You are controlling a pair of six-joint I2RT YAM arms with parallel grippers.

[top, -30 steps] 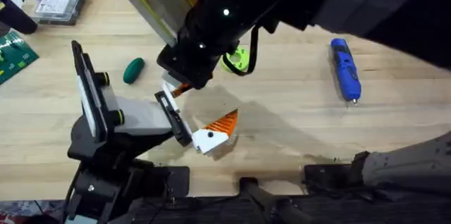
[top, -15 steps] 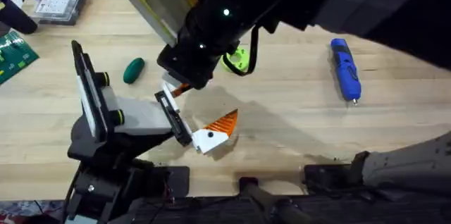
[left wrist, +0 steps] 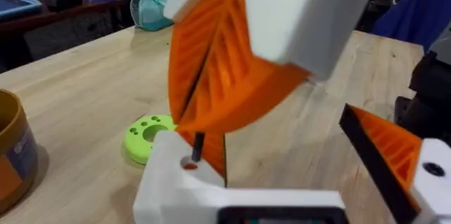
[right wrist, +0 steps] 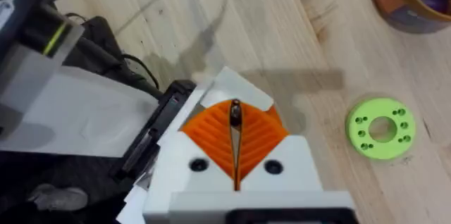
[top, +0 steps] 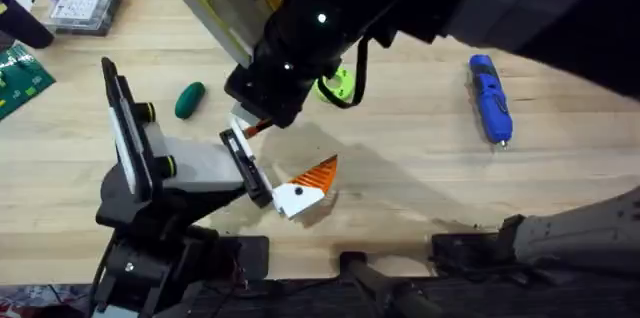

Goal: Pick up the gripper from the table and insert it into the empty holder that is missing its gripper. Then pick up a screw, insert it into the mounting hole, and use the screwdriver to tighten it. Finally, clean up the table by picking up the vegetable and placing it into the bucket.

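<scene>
My right gripper point(right wrist: 235, 122) is shut on a small dark screw point(right wrist: 235, 113), pinched between its orange ribbed pads point(right wrist: 257, 136). It hangs over the left arm's holder point(top: 236, 153). The gripper point(left wrist: 176, 185), a white block with an orange finger, sits in that holder, and the screw point(left wrist: 198, 146) points down just above its mounting hole point(left wrist: 189, 163). My left gripper point(top: 272, 158) is open; its other finger point(top: 303, 189) stands apart with nothing between. The blue screwdriver point(top: 490, 98) lies at the right of the table. The dark green vegetable point(top: 189, 100) lies at the left.
A neon green round part point(top: 336, 83) lies just behind the right gripper. The brown bucket point(right wrist: 412, 2) stands beyond it with coloured items inside. A clear parts box point(top: 88, 0) and a green circuit board point(top: 20, 78) sit at the far left.
</scene>
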